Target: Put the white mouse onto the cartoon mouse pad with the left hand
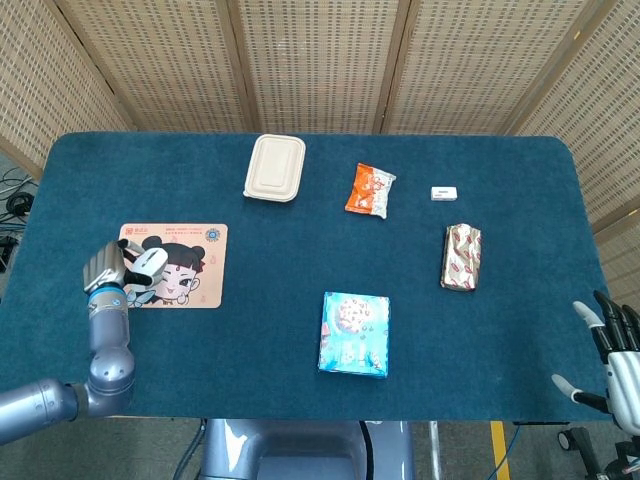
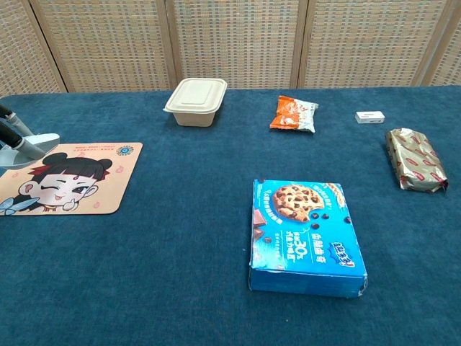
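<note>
The white mouse (image 1: 149, 260) is held in my left hand (image 1: 104, 268) over the left part of the cartoon mouse pad (image 1: 190, 270). In the chest view only the mouse's end (image 2: 32, 143) and dark fingers (image 2: 7, 117) show at the left frame edge, above the pad (image 2: 79, 184). The mouse is held clear of the pad. My right hand (image 1: 620, 352) hangs off the table's near right corner, fingers spread, holding nothing.
A beige lidded food box (image 1: 274, 167), an orange snack bag (image 1: 370, 190) and a small white box (image 1: 445, 192) lie at the back. A foil-wrapped pack (image 1: 461, 257) sits on the right. A blue cookie box (image 1: 354, 333) lies near the front middle.
</note>
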{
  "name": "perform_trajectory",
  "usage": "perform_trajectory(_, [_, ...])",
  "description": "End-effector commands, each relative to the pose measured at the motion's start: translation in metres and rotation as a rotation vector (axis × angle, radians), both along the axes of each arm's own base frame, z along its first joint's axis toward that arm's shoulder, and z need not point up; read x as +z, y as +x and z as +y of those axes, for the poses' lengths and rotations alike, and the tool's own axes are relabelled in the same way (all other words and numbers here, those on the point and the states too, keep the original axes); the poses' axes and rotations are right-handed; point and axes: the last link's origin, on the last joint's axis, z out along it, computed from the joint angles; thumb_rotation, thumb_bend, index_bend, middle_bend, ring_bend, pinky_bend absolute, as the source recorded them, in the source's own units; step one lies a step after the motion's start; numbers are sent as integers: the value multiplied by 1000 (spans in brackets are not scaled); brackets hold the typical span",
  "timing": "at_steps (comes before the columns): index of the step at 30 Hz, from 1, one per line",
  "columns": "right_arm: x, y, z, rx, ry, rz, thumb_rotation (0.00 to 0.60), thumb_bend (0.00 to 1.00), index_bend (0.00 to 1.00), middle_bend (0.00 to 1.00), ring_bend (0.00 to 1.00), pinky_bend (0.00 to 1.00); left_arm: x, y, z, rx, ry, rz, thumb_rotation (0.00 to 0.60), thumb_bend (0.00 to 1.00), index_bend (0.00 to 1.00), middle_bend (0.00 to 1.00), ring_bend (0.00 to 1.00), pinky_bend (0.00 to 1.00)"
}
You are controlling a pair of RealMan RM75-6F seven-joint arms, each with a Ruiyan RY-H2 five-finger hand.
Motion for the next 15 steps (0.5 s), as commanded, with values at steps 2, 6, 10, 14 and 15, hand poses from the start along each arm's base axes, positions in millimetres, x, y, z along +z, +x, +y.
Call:
perform_trajectory(2, [0,-1,-1,-2,5,-5,600,53,119,0,0,0,-5,9,21,119,42,-5,600,299,451,485,494,542])
perform_trajectory(6, [0,-2,-2,-4,10,-13,600,53,119,0,0,0,-13,4,29,138,97,2,600,300,451,485,494,542])
perform_trajectory(10, [0,-3,-3,-11,15,-18,600,53,119,0,0,0,-23,-5,33,163,114,15,600,320,451,485,494,542])
perform_trajectory(14, [1,-5,-5,-17,17,-24,600,53,119,0,0,0,-32,-15,36,200,112,-5,600,321,451,485,494,542])
perform_trajectory(15, [1,-5,-5,-19,17,-26,600,53,119,0,0,0,-34,-17,37,205,113,-17,600,320,451,485,494,542])
